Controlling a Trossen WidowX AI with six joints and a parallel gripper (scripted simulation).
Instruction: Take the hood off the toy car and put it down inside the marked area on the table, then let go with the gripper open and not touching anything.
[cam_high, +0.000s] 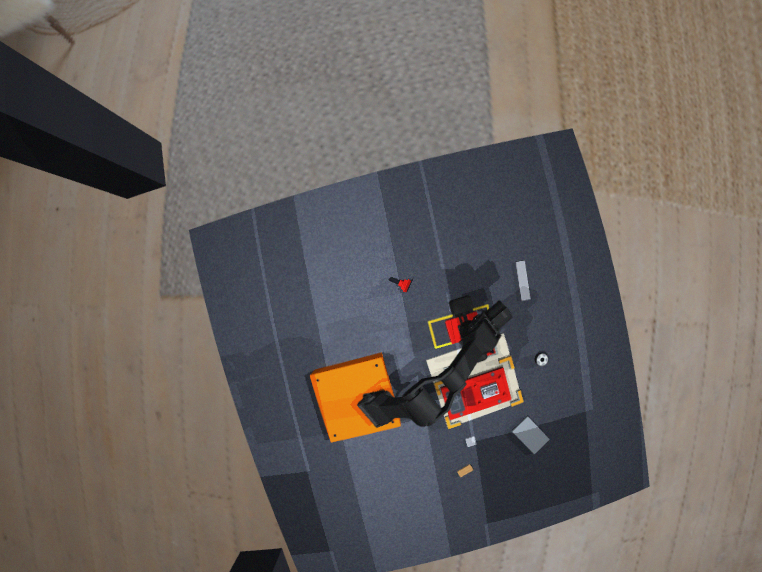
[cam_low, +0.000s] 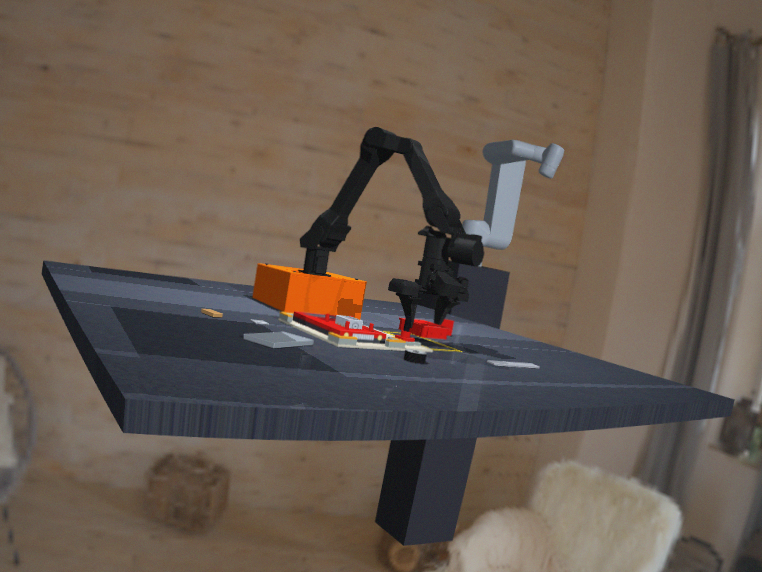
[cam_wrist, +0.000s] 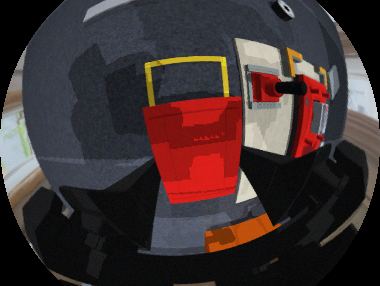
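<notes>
"What are the fingers doing?"

"The gripper (cam_high: 470, 323) (cam_low: 424, 325) (cam_wrist: 198, 155) is pointing down and holding the hood (cam_high: 453, 330) (cam_low: 435, 330) (cam_wrist: 195, 145), with one finger pressing on each side."

"So where is the hood sitting?"

"It's lying over the marked area (cam_high: 432, 334) (cam_low: 454, 349) (cam_wrist: 187, 60), hiding part of the yellow outline. In the wrist view, the far end of the outline is showing past it. I can't tell whether its underside is touching the table (cam_high: 344, 246) (cam_low: 246, 394) (cam_wrist: 120, 45)."

"And the car?"

"The red car (cam_high: 473, 397) (cam_low: 326, 325) (cam_wrist: 310, 120) is resting on the cream board (cam_high: 440, 367) (cam_low: 369, 346) (cam_wrist: 267, 127), just beside the outline, and the hood is staying apart from it. A red piece with a black peg (cam_wrist: 264, 87) is standing on the board too."

"Anything around them?"

"A small wheel (cam_high: 537, 357) (cam_low: 415, 357) (cam_wrist: 280, 12) and a grey block (cam_high: 530, 435) (cam_low: 278, 339) (cam_wrist: 334, 82) are lying near the board. The arm (cam_high: 424, 406) (cam_low: 353, 184) is rising from an orange box (cam_high: 344, 400) (cam_low: 270, 289) (cam_wrist: 240, 235) and reaching over the board."
</notes>
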